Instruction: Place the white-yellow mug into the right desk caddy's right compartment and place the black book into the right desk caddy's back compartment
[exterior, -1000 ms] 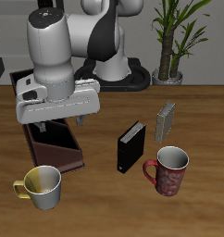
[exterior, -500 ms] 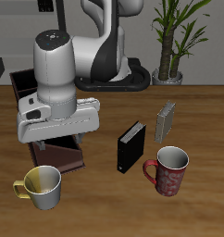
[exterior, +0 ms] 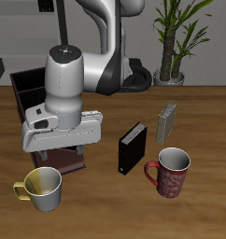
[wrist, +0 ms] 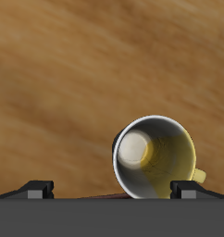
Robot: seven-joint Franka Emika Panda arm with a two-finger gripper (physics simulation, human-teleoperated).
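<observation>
— From the front camera, where did the gripper [exterior: 61,147] stand relative to the white-yellow mug [exterior: 42,188]?

— It hung over the desk caddy [exterior: 40,112], its body hiding most of that tray. The mug stood upright on the table [exterior: 199,121] nearer the front edge than the gripper and apart from it, its yellow handle turned away from the other objects. Nothing was touching the mug.

— And the black book [exterior: 132,148]?

— Upright on the table beside the caddy, with the dark red mug [exterior: 169,172] a little nearer the front edge and the grey patterned book [exterior: 167,122] farther back. A potted plant [exterior: 173,37] stood at the back of the table.

— What did the wrist camera add?

— The white-yellow mug [wrist: 157,159] appeared from above, mouth open to the lens, yellow inside, handle sticking out to one side. The two fingertips [wrist: 38,189] showed at the frame's edge, set wide apart with nothing between them, so the jaws were spread and empty. The mug lay in line with the gap but closer to one fingertip, and probably below them; the depth was hard to judge. The wood around it was blurred.
</observation>
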